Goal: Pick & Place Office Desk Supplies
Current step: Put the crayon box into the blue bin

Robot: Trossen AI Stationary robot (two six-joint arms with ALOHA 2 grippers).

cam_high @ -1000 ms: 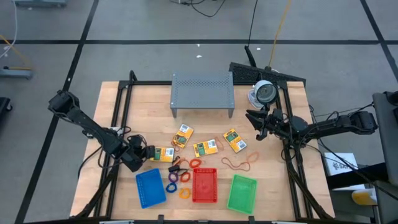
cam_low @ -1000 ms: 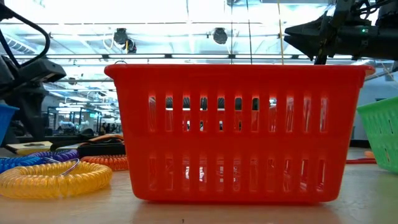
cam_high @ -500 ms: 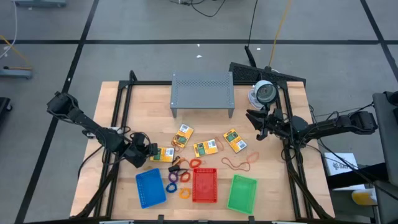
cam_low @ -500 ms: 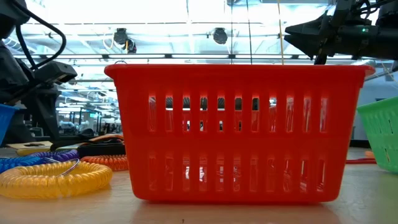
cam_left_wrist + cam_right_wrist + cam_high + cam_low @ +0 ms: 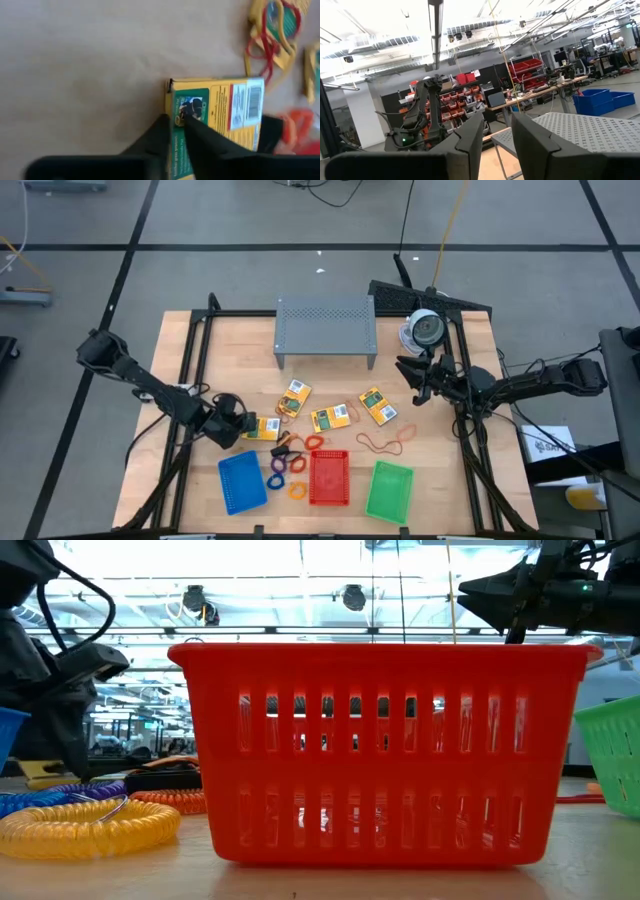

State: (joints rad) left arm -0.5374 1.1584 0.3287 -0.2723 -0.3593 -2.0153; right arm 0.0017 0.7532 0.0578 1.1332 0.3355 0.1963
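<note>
Contact made: the left gripper (image 5: 240, 425) is at the crayon box (image 5: 262, 427) at lower left of centre, its fingers (image 5: 165, 135) now closed on one edge. Lift appears next. Right gripper (image 5: 408, 374) waits, partly open, empty.

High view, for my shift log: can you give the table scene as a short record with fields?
left gripper: at the end of the leftmost yellow-and-green crayon box, fingers astride it
right gripper: raised by the round white-and-grey device, holding nothing
trays: blue plastic mesh tray, red plastic mesh tray, green plastic mesh tray along the near edge
shelf: grey perforated metal shelf at the back
</note>
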